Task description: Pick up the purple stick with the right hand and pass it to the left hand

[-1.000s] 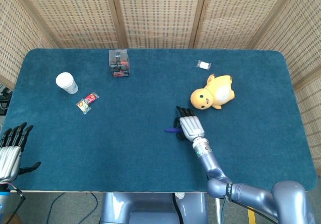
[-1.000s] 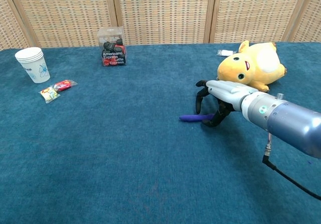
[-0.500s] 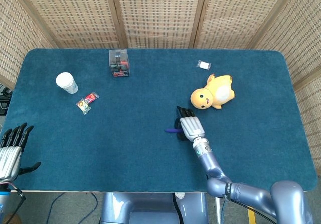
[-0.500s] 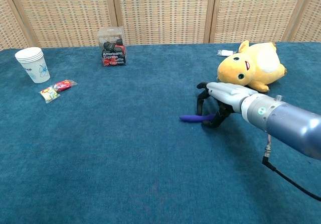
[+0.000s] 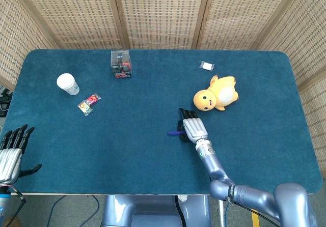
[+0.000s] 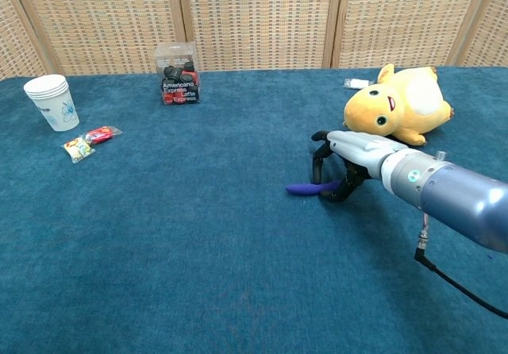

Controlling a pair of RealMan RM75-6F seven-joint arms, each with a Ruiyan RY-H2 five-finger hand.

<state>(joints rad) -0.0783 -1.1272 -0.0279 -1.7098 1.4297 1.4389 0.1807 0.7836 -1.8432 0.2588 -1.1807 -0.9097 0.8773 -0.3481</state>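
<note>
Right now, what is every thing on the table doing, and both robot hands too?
purple stick: lying on the cloth, right hand's fingers curled around one end
right hand: palm down over the stick
left hand: open, above the table's front left corner
paper cups: upright, stacked
yellow plush toy: lying down

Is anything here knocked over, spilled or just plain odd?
Only the yellow plush duck stands out: it lies toppled on its side on the blue table cloth. The white paper cup stands upright, and nothing looks spilled.
</note>
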